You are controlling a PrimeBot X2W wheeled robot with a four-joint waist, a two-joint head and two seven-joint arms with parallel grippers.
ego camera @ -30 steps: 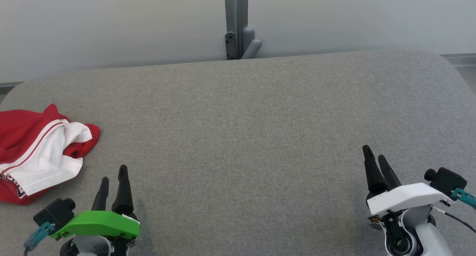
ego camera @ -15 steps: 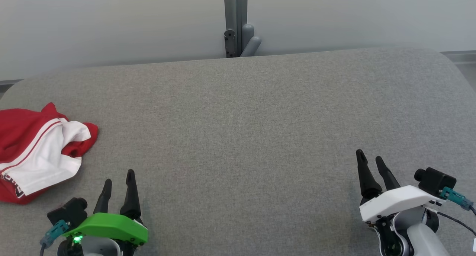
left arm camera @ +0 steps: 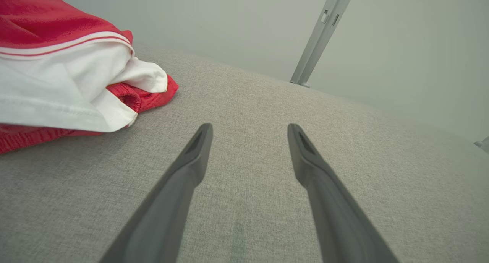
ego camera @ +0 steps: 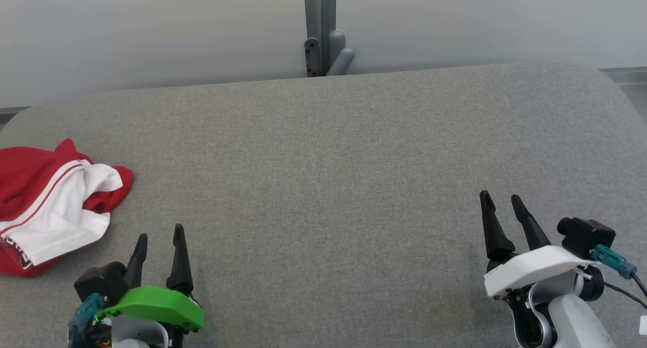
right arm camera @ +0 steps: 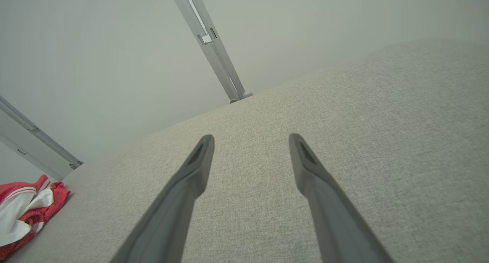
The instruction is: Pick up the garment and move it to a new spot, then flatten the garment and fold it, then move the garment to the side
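Grey upholstery (ego camera: 323,150) lies open between both sets of spread, empty jaws; red-and-white garment (ego camera: 45,201) at its left edge.

Grey worktop (ego camera: 323,161) lies open ahead of both pincers and between them. Crumpled garment (ego camera: 45,206) sits ahead-left of the left pincer (ego camera: 160,231), near but apart. Grey post (ego camera: 320,29) stands beyond the far edge, well ahead-left of the right pincer (ego camera: 500,194).
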